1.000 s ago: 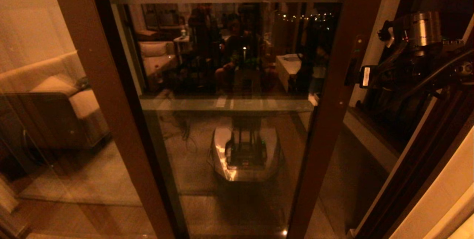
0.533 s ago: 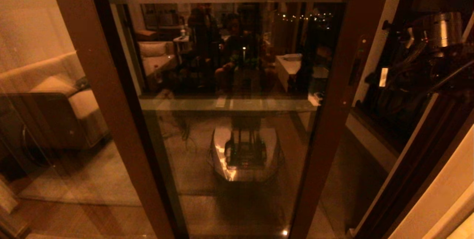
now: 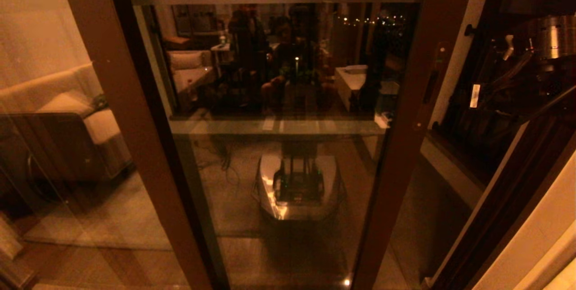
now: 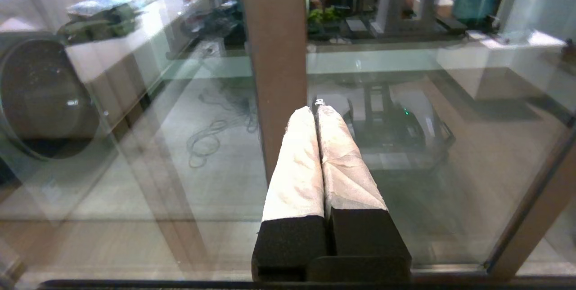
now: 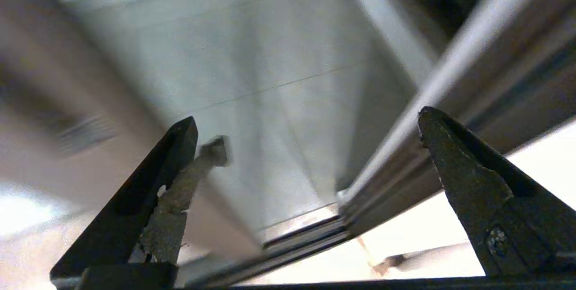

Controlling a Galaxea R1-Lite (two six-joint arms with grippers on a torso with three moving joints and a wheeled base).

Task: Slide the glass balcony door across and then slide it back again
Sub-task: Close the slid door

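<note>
Right pincer [image 5: 306,159] open — off the glass balcony door [image 3: 279,101], left pincer [image 4: 317,114] closed

Right gripper [image 5: 306,137] drawn back from the handle slot [image 3: 431,87] of the glass balcony door [image 3: 279,101], now apart from the stile, further toward the right edge in the head view. Door shifted slightly rightward.

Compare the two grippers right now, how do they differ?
The left gripper is shut, its pale-wrapped fingers pressed together; the right gripper is open, its dark fingers spread wide apart. The left gripper points at the glass balcony door near its brown frame; the right gripper looks down along the floor track. Neither holds anything.
</note>
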